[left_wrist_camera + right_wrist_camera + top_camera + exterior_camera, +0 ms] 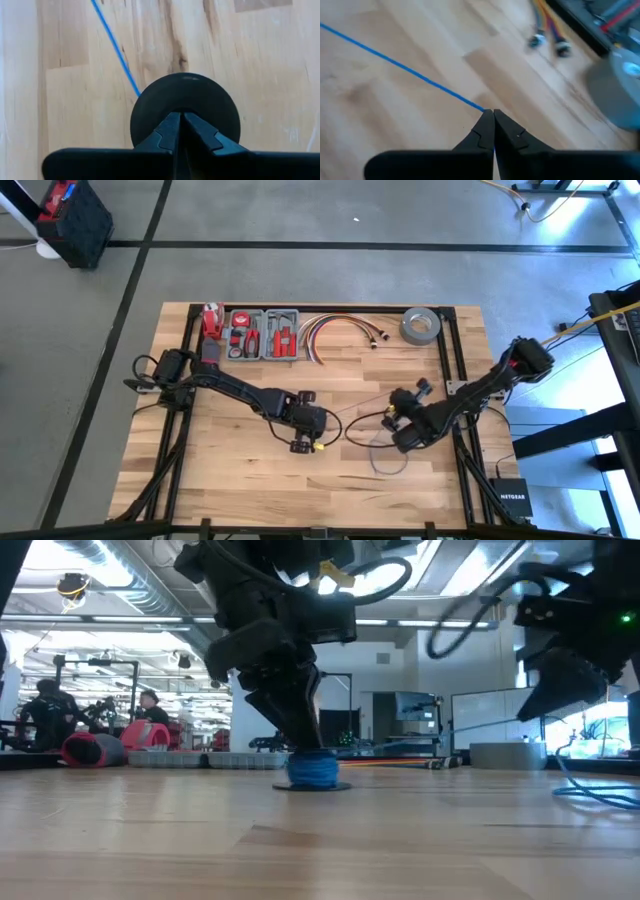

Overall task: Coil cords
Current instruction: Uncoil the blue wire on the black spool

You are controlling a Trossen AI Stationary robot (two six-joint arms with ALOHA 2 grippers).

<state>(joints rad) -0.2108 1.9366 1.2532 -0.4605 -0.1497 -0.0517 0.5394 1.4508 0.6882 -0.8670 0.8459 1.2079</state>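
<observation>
Overhead view: even, diffuse light on the pale wooden plank surface (250, 470), with only faint shadows under the arms and a bright patch on the grey floor at the upper right. Low view: the dark arms stand as backlit silhouettes against bright ceiling strip lights (110, 622), and the near planks are soft. Right wrist view: the grey tape roll (620, 95) and the coloured cable plugs (547, 42) are blurred, whereas the thin blue wire (116, 47) in the left wrist view is sharp.

One readable mark — "NETGEAR" — on the black box (511, 502) beside the table.

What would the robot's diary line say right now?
left tool: shut on black disc | right tool: shut on blue wire | wire: taut between them
</observation>
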